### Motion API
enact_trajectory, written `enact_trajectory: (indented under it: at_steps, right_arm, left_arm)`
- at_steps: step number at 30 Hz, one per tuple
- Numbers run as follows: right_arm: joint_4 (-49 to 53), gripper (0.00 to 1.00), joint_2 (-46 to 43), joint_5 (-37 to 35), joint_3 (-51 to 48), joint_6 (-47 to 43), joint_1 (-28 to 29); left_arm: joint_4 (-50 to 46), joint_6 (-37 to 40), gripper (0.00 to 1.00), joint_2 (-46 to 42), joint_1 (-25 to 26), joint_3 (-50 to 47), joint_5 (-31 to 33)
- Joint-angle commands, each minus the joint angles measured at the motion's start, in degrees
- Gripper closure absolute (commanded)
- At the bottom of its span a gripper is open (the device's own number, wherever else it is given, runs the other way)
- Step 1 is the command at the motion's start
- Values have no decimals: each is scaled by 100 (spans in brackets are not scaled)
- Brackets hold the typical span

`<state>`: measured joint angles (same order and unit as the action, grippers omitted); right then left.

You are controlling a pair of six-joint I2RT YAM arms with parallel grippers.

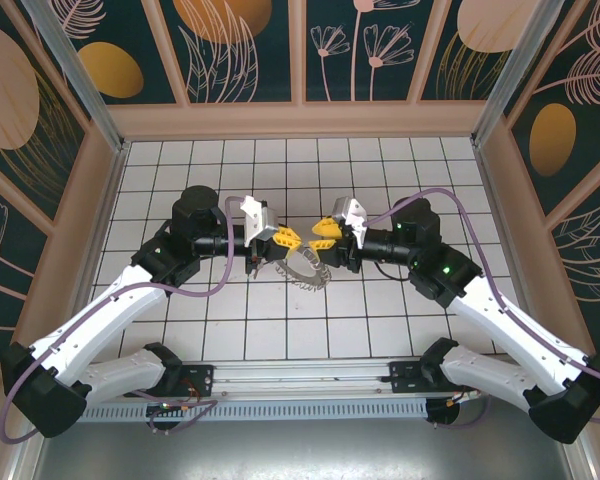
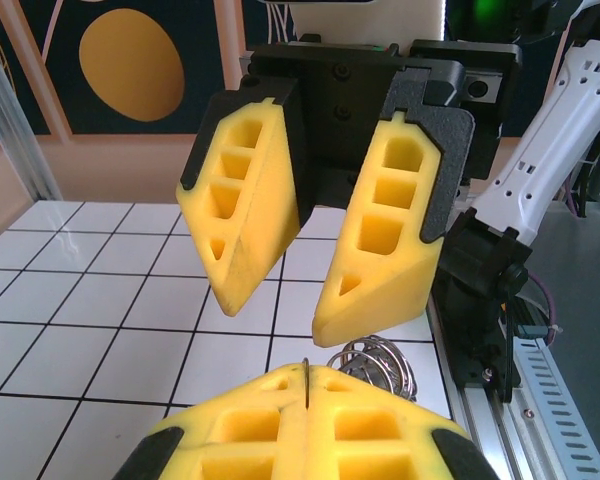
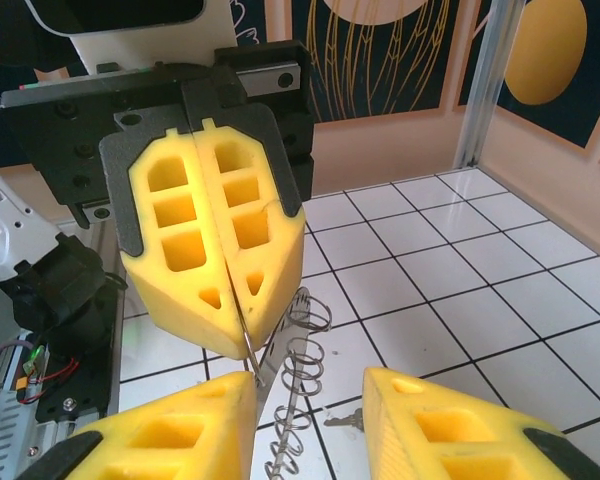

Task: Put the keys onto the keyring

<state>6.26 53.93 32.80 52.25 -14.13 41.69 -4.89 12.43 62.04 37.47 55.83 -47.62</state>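
Two right-wrist details: left jaws clamp the keyring point(image 3: 298, 375), the keys point(image 3: 345, 420) lie on tile; right jaws stand apart.

I can't make out any readable text, label, brand or number in any of my camera feeds.

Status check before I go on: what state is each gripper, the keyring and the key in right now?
left gripper: shut, pinching the keyring's rim.
right gripper: open, holding nothing.
keyring: tilted up on edge, held by the left gripper.
key: lying flat on the table, loose, not on the keyring.
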Motion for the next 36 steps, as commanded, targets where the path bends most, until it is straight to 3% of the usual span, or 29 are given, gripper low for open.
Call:
enact_trajectory:
  at_steps: [1,18,26,33,36]
  right_arm:
    - [-25,67,5,84,103,-117,-39]
    - [-178,66,284,544,27,-51,-33]
    - [-295,75,309,527,-21,-9,-33]
    - [-255,92,354,417,28,-2,-8]
    - [-196,95,350,403,32,-20,-6]
  left_arm:
    - [225,90,100,-17,15,57,-218]
    - [251,59,100,88,14,89,-239]
    - [250,58,100,115,14,83,-211]
    - [251,53,100,107,14,76,-198]
    - [227,49,100,81,13,76,-182]
